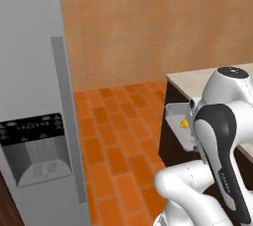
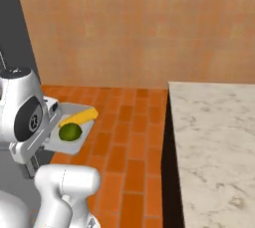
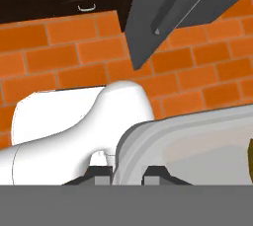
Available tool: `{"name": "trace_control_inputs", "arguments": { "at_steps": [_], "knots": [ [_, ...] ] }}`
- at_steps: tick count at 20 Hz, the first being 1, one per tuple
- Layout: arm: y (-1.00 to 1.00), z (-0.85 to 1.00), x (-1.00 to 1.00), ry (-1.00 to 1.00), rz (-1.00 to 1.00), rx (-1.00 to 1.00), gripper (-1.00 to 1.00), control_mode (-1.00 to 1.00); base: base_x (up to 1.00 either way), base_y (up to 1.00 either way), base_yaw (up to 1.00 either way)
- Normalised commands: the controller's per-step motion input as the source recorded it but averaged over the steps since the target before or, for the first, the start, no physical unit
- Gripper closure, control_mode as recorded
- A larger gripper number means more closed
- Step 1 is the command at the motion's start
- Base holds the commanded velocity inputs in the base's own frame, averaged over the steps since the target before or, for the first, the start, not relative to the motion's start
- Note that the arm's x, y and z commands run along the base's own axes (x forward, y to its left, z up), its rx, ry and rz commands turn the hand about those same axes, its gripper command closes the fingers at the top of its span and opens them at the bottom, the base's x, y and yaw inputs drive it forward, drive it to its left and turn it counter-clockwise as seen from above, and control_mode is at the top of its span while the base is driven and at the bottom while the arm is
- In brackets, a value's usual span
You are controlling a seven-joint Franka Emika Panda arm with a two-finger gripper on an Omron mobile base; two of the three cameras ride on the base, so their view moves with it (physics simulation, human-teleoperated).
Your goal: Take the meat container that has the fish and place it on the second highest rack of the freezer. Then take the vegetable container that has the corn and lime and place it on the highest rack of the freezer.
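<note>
Vegetable container (image 2: 74, 122), grey tray held in the air above the orange floor (image 2: 129, 137), corn (image 2: 79, 117) and lime (image 2: 70, 132) lying side by side inside, pincer (image 3: 127, 174) clenched on its rim, marble tabletop (image 2: 214, 137) to the right, grey freezer (image 1: 29, 96) door on the left.

One corn (image 2: 79, 117), one lime (image 2: 70, 132), one container (image 2: 75, 145), one freezer (image 1: 29, 72), one counter (image 2: 214, 137).
</note>
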Motion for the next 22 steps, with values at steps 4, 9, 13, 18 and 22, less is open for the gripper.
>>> {"name": "trace_control_inputs", "arguments": {
  "at_steps": [4, 9, 13, 18, 22],
  "knots": [
    [0.0, 0.0, 0.0, 0.0, 0.0, 0.0, 1.0, 1.0, 1.0, -0.49, 0.03],
    [0.0, 0.0, 0.0, 0.0, 0.0, 0.0, 1.0, 1.0, 1.0, -0.44, 0.0],
    [0.0, 0.0, 0.0, 0.0, 0.0, 0.0, 1.0, 1.0, 1.0, 0.04, 0.0],
    [0.0, 0.0, 0.0, 0.0, 0.0, 0.0, 1.0, 1.0, 1.0, 0.11, 0.02],
    [0.0, 0.0, 0.0, 0.0, 0.0, 0.0, 1.0, 1.0, 1.0, 0.08, 0.11]
  ]
}}
